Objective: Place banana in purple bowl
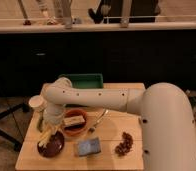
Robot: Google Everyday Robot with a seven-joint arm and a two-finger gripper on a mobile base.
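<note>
The purple bowl sits at the front left of the wooden table. The banana is pale yellow and lies slanted over the bowl's far left rim, with its upper end right under my gripper. My gripper points down at the end of the white arm, just above the bowl's far edge and touching or nearly touching the banana. The arm's wrist hides the banana's upper end.
An orange-brown bowl holding a tan block stands right of the gripper. A fork, a blue sponge and a brown clump lie to the right. A green tray is behind, and a pale cup at the left.
</note>
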